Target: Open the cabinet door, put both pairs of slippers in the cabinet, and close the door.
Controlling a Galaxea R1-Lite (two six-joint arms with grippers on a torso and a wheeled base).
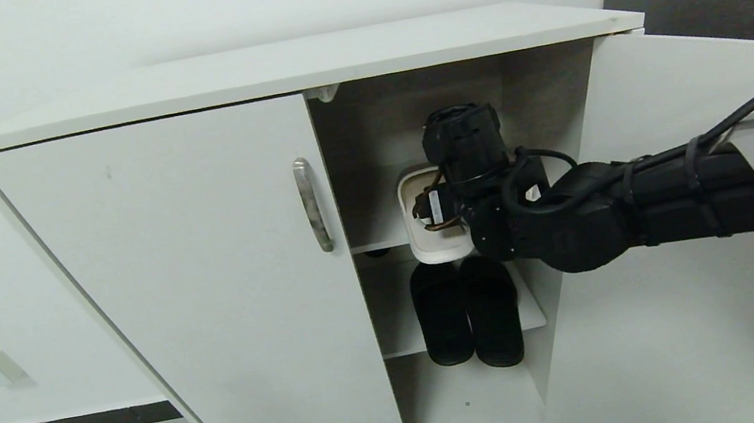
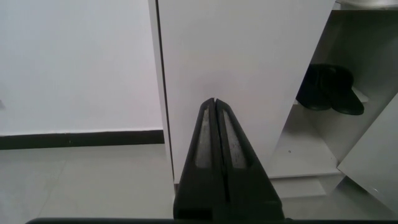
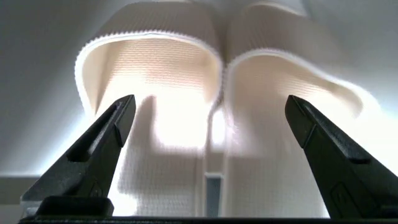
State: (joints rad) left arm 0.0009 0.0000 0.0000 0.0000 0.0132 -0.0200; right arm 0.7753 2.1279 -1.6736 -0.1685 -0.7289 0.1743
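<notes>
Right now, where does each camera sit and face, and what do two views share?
Head view: on the head, facing forward and down at the cabinet, right door open; the right arm inside.
Left wrist view: low outside, facing the closed left door; its shut fingers in front.
Right wrist view: inside the cabinet, facing the white slippers between its open fingers.
Shared: head and left wrist show the black slippers.

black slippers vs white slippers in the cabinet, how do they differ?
The white ribbed fabric slippers sit on the upper shelf; the black slide slippers on the shelf below. The white pair lies between the fingers of the open right pincer; the black pair is untouched. Both pairs lie side by side, overhanging their shelves.
</notes>
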